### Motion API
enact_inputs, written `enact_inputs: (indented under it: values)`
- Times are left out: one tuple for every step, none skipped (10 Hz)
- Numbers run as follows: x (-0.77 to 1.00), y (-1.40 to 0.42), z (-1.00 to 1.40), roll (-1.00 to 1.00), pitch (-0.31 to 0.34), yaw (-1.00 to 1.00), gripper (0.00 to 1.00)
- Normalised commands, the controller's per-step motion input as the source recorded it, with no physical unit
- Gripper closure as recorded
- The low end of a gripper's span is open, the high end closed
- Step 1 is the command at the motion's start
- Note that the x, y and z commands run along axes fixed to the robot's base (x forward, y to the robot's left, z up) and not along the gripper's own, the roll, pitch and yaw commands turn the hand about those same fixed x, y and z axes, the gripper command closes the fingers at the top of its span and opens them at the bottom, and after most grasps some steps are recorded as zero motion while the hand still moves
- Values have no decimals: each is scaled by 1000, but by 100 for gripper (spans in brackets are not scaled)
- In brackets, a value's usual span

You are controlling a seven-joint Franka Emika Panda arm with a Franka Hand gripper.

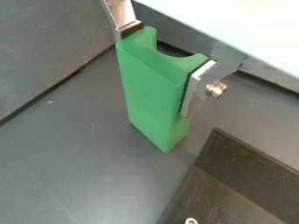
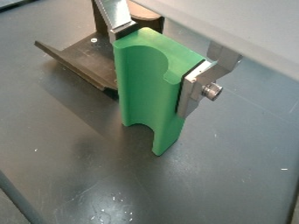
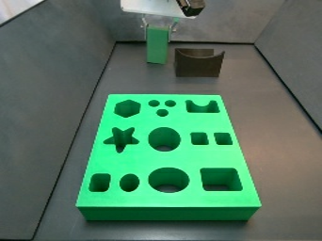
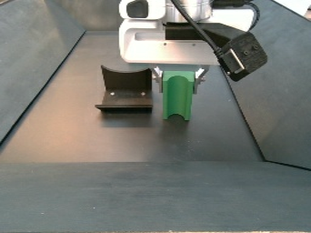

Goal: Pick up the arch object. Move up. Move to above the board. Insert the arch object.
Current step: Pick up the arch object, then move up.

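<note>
The arch object [image 1: 152, 92] is a tall, narrow light green block with a curved notch. It stands upright at floor level, and I cannot tell whether it touches the floor. My gripper [image 1: 160, 68] is shut on it, with one silver finger [image 1: 197, 87] pressed on each side near its top. The same grip shows in a wrist view [image 2: 158, 63] and in both side views [image 3: 156, 26] [image 4: 179, 75]. The board [image 3: 189, 158] is a bright green slab with many shaped holes. It lies flat, well away from the arch object [image 3: 156, 44].
The dark fixture [image 4: 125, 88] stands on the floor right beside the arch object [image 4: 179, 96] and also shows in a side view [image 3: 198, 61] and a wrist view [image 2: 79, 57]. Sloping grey walls [image 4: 43, 77] enclose the floor.
</note>
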Motion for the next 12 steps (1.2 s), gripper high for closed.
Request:
enact_inputs:
  values:
    - [0,0,0,0,0,0,100]
    - [0,0,0,0,0,0,100]
    - [0,0,0,0,0,0,100]
    - [0,0,0,0,0,0,100]
    - [0,0,0,0,0,0,100]
    - [0,0,0,0,0,0,100]
    - [0,0,0,0,0,0,100]
    - [0,0,833,0,0,0,100]
    - [28,10,825,3,-7,-10,100]
    - [15,8,731,-4,11,-9,100]
    - [4,1,533,-13,20,-7,100]
    - [-2,-5,362,-21,27,-6,100]
